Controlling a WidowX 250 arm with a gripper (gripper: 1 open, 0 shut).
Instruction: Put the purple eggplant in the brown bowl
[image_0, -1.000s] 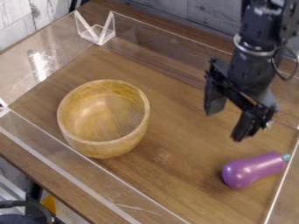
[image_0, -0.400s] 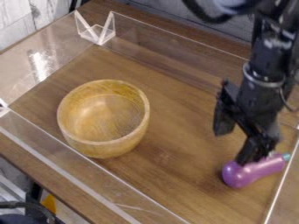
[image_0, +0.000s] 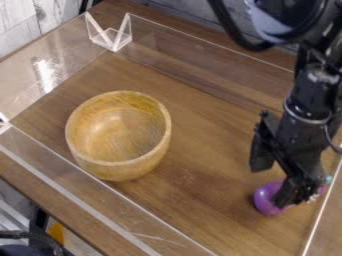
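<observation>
One purple eggplant (image_0: 269, 198) beneath the open hand (image_0: 287, 181).

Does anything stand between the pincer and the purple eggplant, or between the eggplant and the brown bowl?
Nothing visible does. The open black pincer is right at the glossy purple toy eggplant, partly hiding it. From there to the round light-brown wooden bowl, only bare tabletop shows.
</observation>
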